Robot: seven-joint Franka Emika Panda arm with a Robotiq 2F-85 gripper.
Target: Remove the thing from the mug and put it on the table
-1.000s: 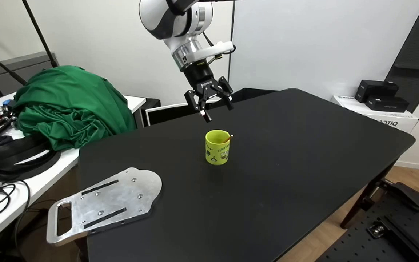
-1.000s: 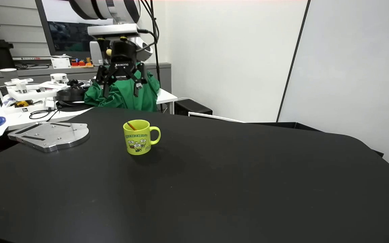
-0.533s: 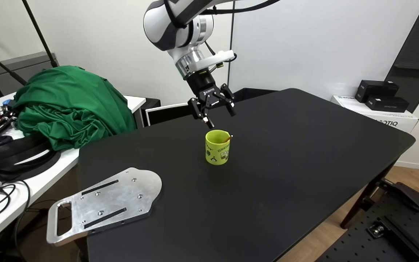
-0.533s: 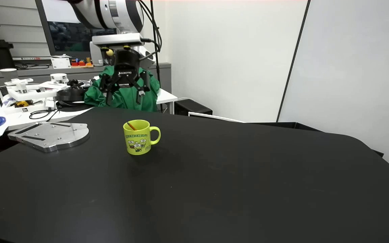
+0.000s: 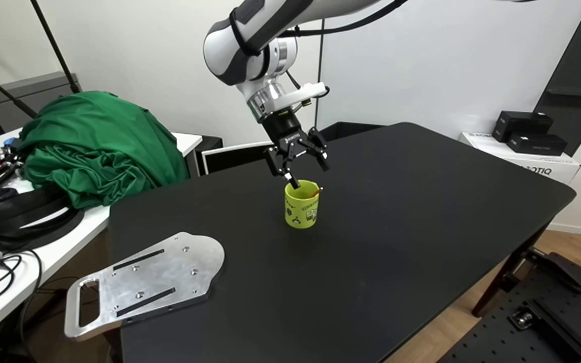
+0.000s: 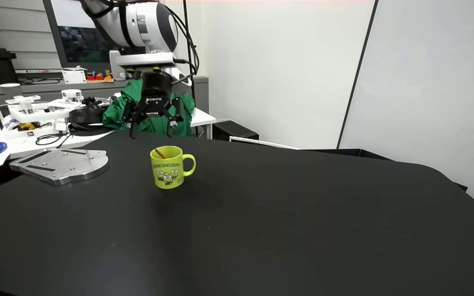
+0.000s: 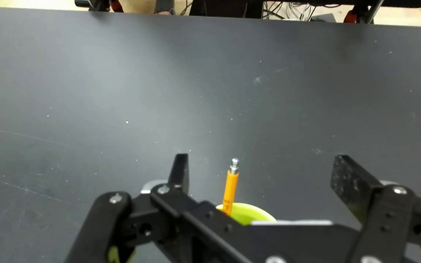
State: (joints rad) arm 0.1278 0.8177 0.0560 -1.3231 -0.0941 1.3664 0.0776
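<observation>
Black table (image 5: 371, 252), metal plate (image 5: 162, 275), green cloth (image 5: 101, 143)

An orange, silver-tipped stick (image 7: 230, 191) leans in the yellow-green mug (image 6: 168, 172) — itself upright on the black table (image 6: 303, 213).

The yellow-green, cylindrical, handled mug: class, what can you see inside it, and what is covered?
A thin orange stick with a silvery metal tip leans inside and pokes out. The mug hides the stick's lower end and its own floor.
</observation>
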